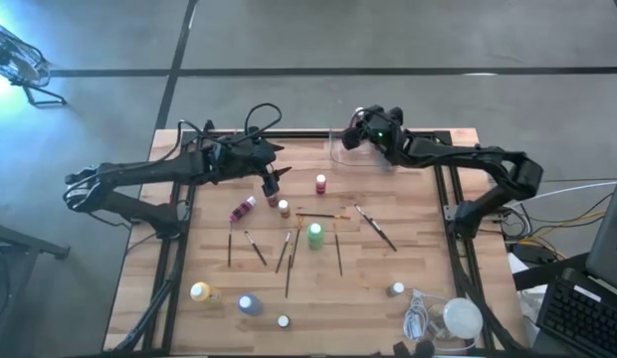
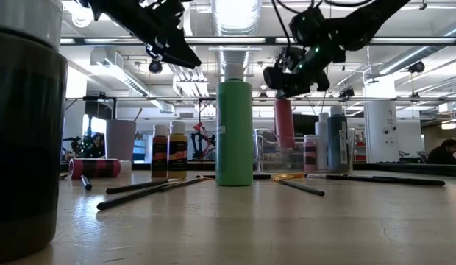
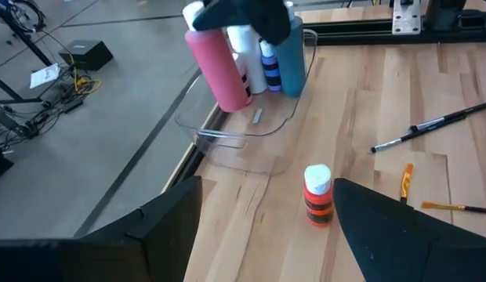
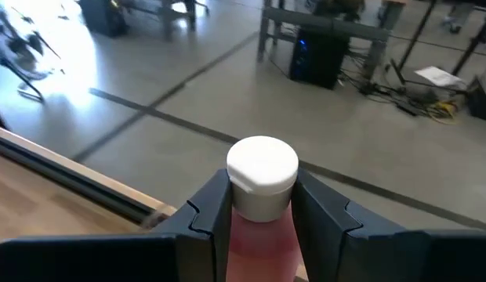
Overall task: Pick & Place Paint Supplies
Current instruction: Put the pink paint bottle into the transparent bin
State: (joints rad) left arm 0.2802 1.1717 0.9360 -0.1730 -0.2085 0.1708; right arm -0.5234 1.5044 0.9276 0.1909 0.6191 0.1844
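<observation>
While our right gripper (image 4: pixel 261 207) pinches the pink bottle (image 4: pixel 259 204) above the clear tray (image 1: pixel 350 156), upper centre of the high view | our left gripper (image 3: pixel 259 227) hovers spread by the red-labelled bottle (image 3: pixel 317 194); mid-table

Setting: robotics lab or open workshop hall.
Floor: bare grey concrete (image 1: pixel 408 35).
Ceiling: exposed ducts (image 2: pixel 235 15) and strip lights.
Furnishing: wooden worktable (image 1: pixel 428 249) on black frame; floor cables (image 4: pixel 400 98); keyboard (image 1: pixel 585 316).
</observation>
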